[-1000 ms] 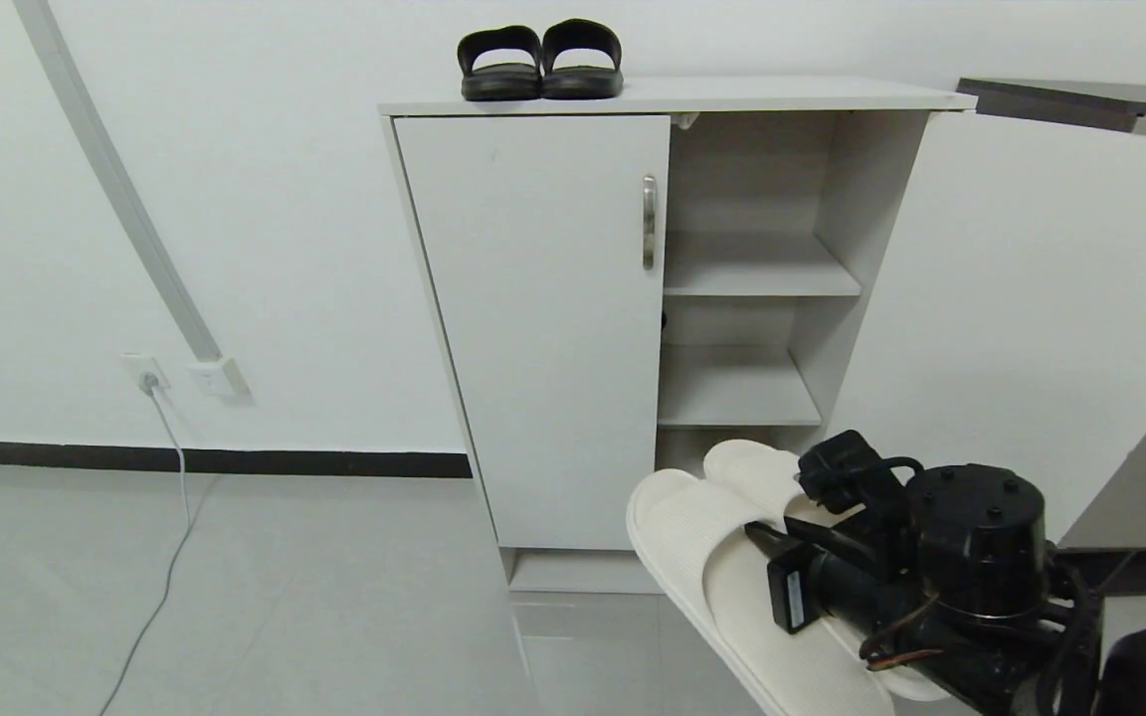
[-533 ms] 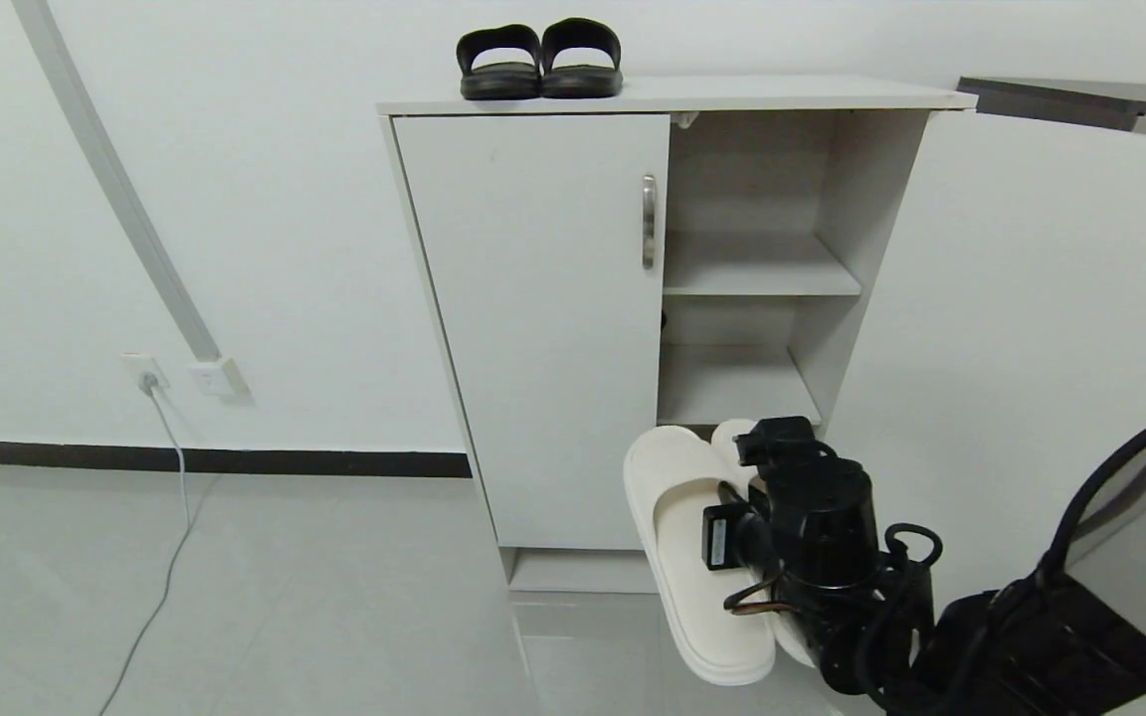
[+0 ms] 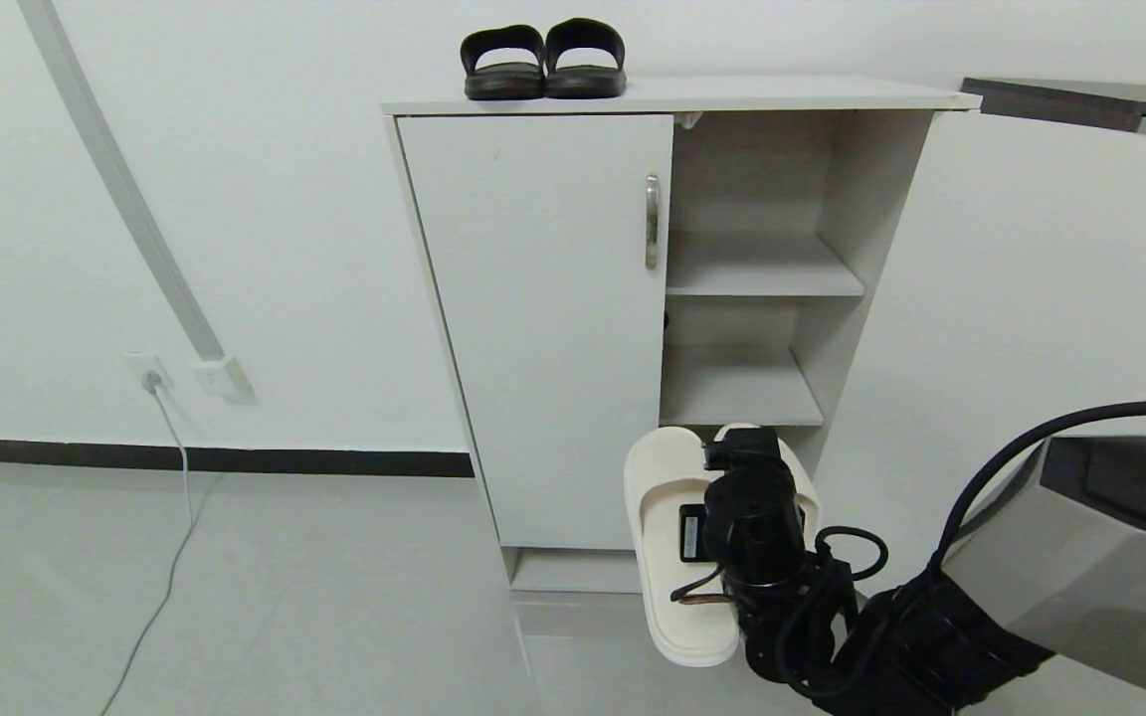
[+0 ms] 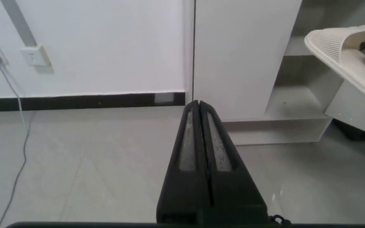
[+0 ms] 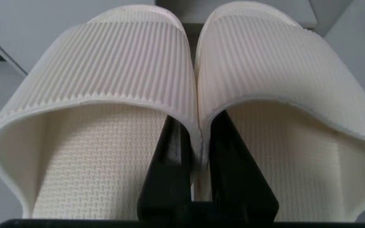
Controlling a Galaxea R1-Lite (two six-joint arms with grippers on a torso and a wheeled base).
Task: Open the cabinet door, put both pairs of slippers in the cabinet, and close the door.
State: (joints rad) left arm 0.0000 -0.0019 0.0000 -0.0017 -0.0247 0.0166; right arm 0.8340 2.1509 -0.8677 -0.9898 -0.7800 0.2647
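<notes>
My right arm has carried the white slippers (image 3: 661, 517) forward since a second ago. They were low and out in front of the cabinet (image 3: 533, 328); now their toes sit at the mouth of its bottom compartment, under the lower shelf (image 3: 737, 393). I cannot tell whether the toes have crossed the front edge.

My right jaws grip the pair. One finger (image 5: 170, 171) lies inside each slipper, under the strap, and the two inner walls are squeezed together between them. The heels reach back past the jaws on either side, and the toes point away from them toward the cabinet.

The slippers are cream white. Their broad straps are ribbed, the footbeds carry a fine diamond pattern, and they lie side by side, pressed together.

The right cabinet door (image 3: 1011, 328) stands swung open to the right of these jaws. The left door (image 3: 543, 398) is shut, just ahead and to their left. The black slippers (image 3: 543, 60) sit as a pair on the cabinet top, high above the jaws.

My left jaws are pressed together with nothing between them, hanging over the grey floor (image 4: 94, 171).
</notes>
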